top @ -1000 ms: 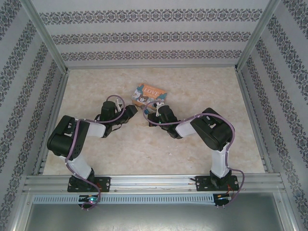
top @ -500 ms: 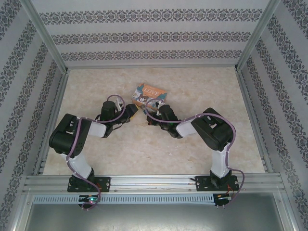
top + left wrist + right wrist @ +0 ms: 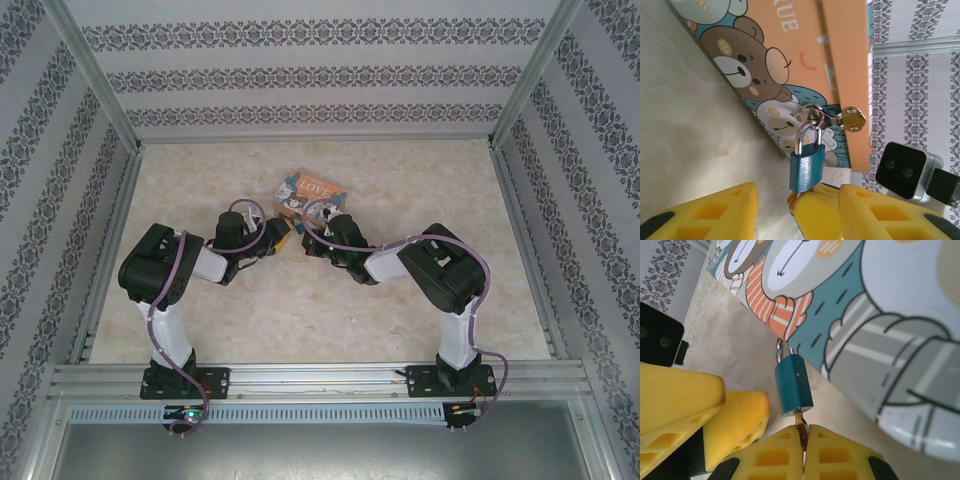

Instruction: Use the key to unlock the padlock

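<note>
The small teal padlock (image 3: 807,170) hangs by its silvery shackle from the clasp (image 3: 852,119) of the cartoon-bear tin (image 3: 755,65). My right gripper (image 3: 803,432) is shut on the key (image 3: 802,424), whose blade sits in the bottom of the padlock (image 3: 794,385). My left gripper (image 3: 795,215) is open. Its yellow fingers (image 3: 700,215) stand on either side of the padlock's lower end without touching it, and the right gripper's pads sit between them. From above, both grippers (image 3: 283,236) (image 3: 308,240) meet just in front of the tin (image 3: 312,190).
The tin lies on the marbled table (image 3: 400,180) a little behind the centre. Patterned walls and metal frame posts (image 3: 95,75) close in the back and both sides. Both arms' cables loop over their wrists near the tin.
My left arm has swung right, bringing its gripper up to the padlock with its fingers a little closer together. The right gripper has edged slightly toward the tin, still shut on the key.
</note>
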You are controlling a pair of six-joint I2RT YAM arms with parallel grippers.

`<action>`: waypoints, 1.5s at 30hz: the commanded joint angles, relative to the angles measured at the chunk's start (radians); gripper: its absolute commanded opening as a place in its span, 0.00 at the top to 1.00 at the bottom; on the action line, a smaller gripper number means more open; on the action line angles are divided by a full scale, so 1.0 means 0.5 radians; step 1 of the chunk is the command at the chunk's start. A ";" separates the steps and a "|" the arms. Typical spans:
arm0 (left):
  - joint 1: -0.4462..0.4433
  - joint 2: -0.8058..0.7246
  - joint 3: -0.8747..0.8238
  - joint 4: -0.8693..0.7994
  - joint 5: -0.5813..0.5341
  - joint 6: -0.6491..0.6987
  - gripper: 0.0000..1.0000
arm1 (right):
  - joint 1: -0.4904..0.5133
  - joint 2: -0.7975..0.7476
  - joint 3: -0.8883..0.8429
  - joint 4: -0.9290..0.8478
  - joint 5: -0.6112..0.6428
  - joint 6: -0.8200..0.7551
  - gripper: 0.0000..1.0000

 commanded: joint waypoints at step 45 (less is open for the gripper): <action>-0.105 0.391 0.301 0.332 0.056 -0.150 0.71 | -0.050 -0.070 0.084 0.081 -0.108 0.134 1.00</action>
